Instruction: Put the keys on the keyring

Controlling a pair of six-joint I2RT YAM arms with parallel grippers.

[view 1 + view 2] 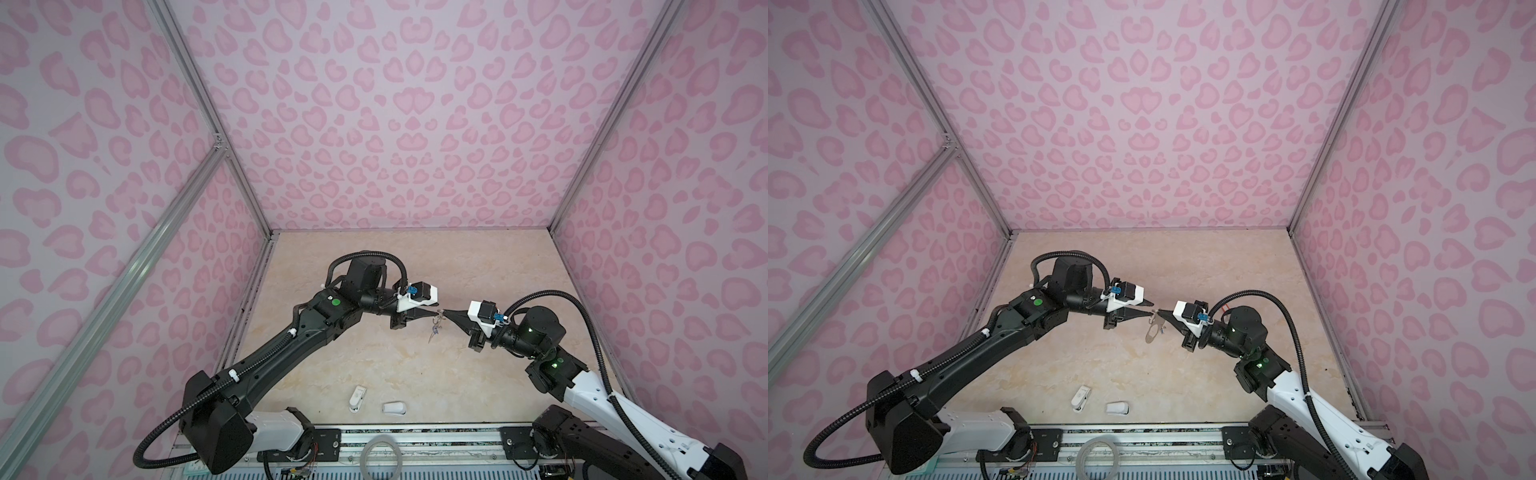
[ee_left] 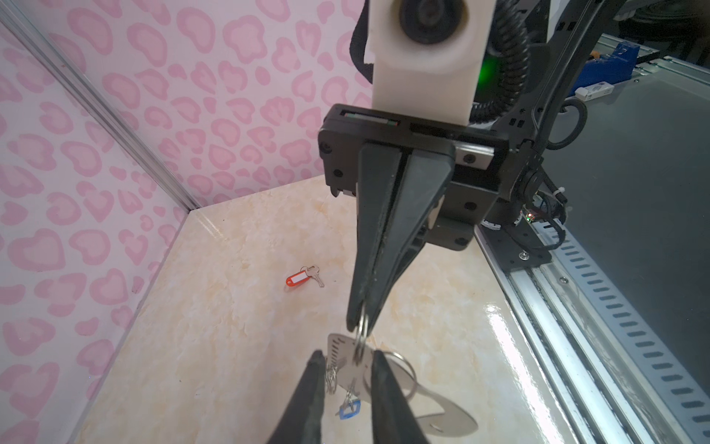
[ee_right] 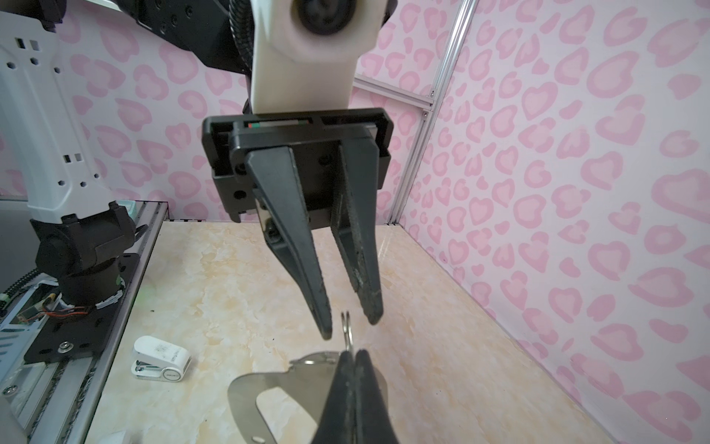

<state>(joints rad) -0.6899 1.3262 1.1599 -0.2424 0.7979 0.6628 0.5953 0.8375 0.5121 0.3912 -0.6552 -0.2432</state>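
The right gripper [image 2: 361, 321] is clamped on a split ring [image 2: 360, 346] of the keyring [image 3: 303, 378], whose plate hangs just beneath its tips. The left gripper [image 3: 350, 326] holds its jaws apart on either side of that ring. The blue key [image 2: 349, 409] seems already hung there, while the red-orange key [image 2: 301, 277] lies on the table [image 2: 230, 326], well apart from both grippers; roughly half remains, I judge.

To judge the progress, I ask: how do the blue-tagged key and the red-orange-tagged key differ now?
The blue-tagged key appears to hang from the keyring, held up by the right gripper; the red-orange-tagged key lies flat on the table. The blue-tagged key is close under that gripper; the red-orange-tagged key lies well apart from it. Their tags differ in colour, blue against red-orange. Both are small metal keys with an oblong, pale-windowed tag.
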